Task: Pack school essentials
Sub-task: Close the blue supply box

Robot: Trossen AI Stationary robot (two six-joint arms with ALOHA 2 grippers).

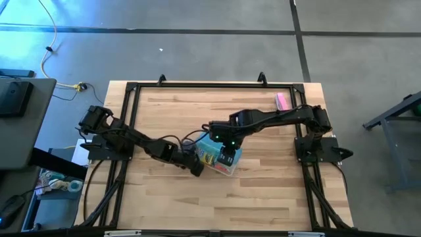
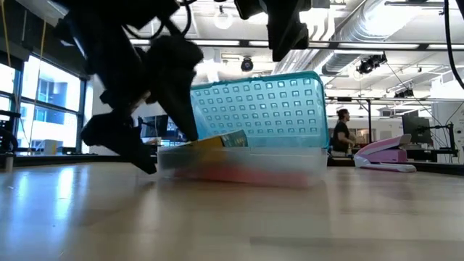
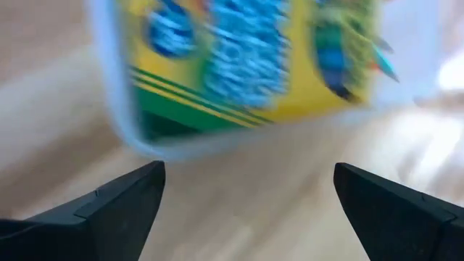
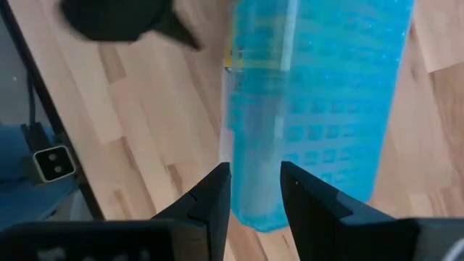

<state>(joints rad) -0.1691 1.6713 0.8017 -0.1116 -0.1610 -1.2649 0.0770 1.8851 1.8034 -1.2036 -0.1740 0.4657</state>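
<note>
The raised teal lid [image 2: 257, 109] of the clear case [image 2: 243, 161] is below the right pincer [image 4: 255, 190], while the left pincer [image 3: 246, 206] is held wide open and empty beside the case.

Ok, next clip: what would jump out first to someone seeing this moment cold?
The clear plastic case mid-table, its teal perforated lid standing upright, with the yellow-green crayon box inside. The right gripper is above the lid, its fingers clear of the lid's edge, while the left gripper sits open just beside the case. A pink stapler lies off near the table's far right corner.
</note>
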